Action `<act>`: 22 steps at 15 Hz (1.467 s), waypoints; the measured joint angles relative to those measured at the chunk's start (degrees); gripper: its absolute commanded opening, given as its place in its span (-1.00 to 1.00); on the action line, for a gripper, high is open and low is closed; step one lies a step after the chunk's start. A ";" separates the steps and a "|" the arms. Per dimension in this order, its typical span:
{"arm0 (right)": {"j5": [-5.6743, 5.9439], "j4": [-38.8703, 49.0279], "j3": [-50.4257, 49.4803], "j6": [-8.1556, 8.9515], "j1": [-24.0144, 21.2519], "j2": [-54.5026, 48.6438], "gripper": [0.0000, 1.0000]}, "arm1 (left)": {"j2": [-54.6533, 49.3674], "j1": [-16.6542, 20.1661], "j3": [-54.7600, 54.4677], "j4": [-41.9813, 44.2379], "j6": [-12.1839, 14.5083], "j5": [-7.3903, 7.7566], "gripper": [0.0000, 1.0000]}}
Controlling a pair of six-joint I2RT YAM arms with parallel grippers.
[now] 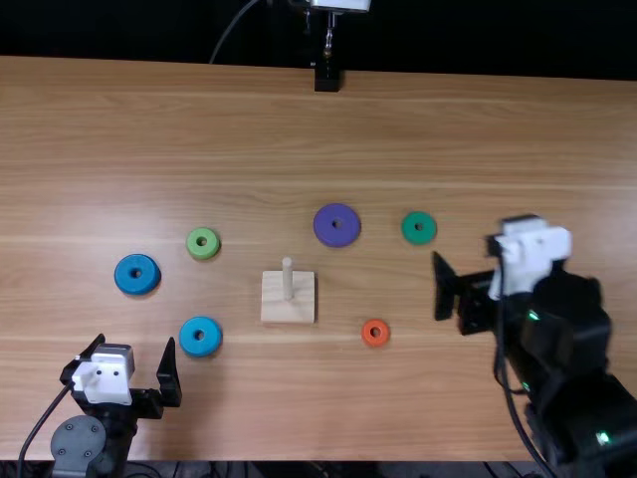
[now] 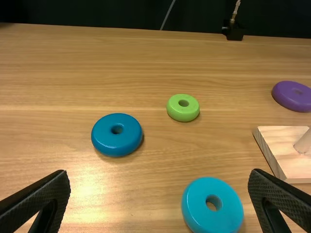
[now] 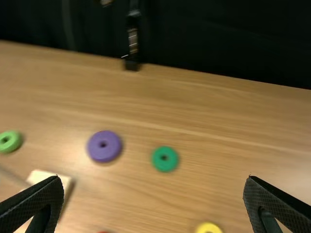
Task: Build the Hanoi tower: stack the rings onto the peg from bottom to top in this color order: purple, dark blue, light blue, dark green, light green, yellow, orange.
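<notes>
Near and left of the peg base (image 1: 272, 299), the left end effector (image 1: 135, 344) has its fingers wide apart. The dark blue ring (image 1: 125, 275) lies far left of the base, the light blue ring (image 1: 189, 337) near-left, the light green ring (image 1: 193, 244) beyond-left. The peg (image 1: 288, 279) stands upright on it. Beyond-right lies the purple ring (image 1: 323, 225); near-right, the orange ring (image 1: 366, 333); farther beyond-right, the dark green ring (image 1: 409, 229). Well right, the right end effector (image 1: 478, 237) is spread open. The yellow ring (image 3: 209, 227) lies farther from the base than the orange ring.

Gap between peg (image 1: 288, 281) and orange ring (image 1: 366, 335) (nothing obstructs).
</notes>
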 measured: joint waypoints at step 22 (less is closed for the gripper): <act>-3.32 -1.92 25.90 12.17 5.84 58.36 1.00 | 0.00 0.00 0.00 0.02 -0.02 0.02 1.00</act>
